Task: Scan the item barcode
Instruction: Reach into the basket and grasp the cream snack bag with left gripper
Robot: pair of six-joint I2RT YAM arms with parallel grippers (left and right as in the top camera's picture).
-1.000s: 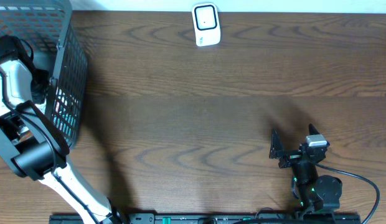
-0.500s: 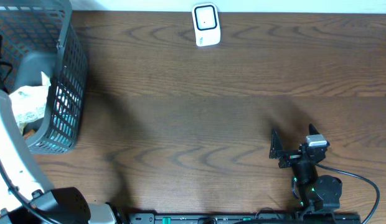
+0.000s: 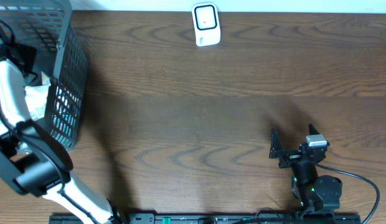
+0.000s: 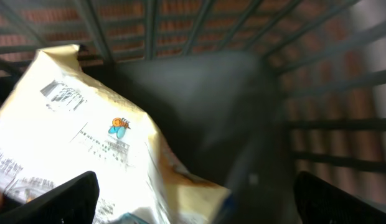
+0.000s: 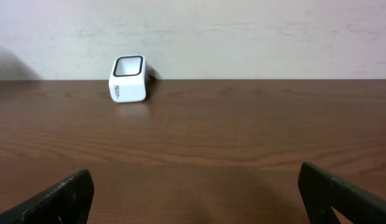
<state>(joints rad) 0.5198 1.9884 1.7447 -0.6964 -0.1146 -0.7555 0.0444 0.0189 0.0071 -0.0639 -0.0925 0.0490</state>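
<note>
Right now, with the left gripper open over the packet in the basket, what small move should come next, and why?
Probably lift the left gripper clear of the packet and out of the basket. Its jaws stand open, nothing is held, and the packet lies in the basket, far from the scanner.

Soft even light overhead; left wrist view dim and blurred.

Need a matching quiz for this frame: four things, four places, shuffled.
Things:
1. scanner
2. basket
3. packet
4. right gripper

Places:
A. inside the basket
B. middle of the table, at its far edge
C. left end of the table
D. near edge, right side, jaws open

Pairs: 1-B, 2-C, 3-A, 4-D
</note>
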